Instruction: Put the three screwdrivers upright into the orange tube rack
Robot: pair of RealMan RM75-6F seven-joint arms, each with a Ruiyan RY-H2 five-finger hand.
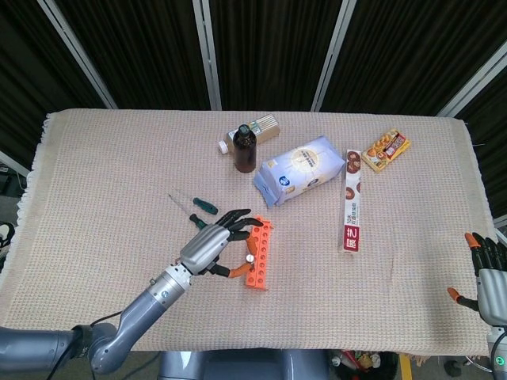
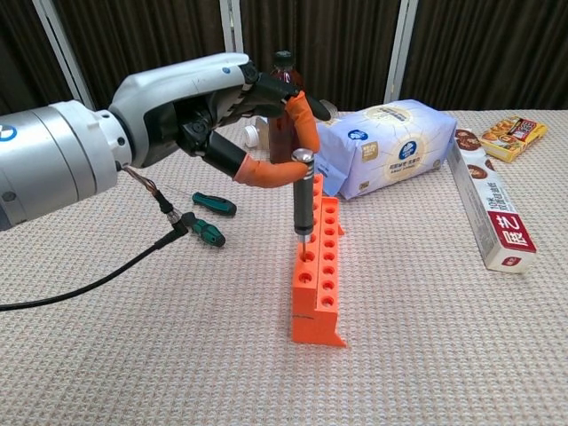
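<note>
The orange tube rack lies on the cloth, with its holes facing up. My left hand pinches a dark-handled screwdriver near its top between the thumb and a finger. It stands upright with its tip down in a hole of the rack's left row. Two green-handled screwdrivers lie flat on the cloth left of the rack; in the head view one shows beyond the hand. My right hand hangs at the lower right, off the table, holding nothing.
Behind the rack stand a brown bottle and a blue-white bag. A long red-and-white box and a snack packet lie to the right. A black cable trails from my left arm across the cloth.
</note>
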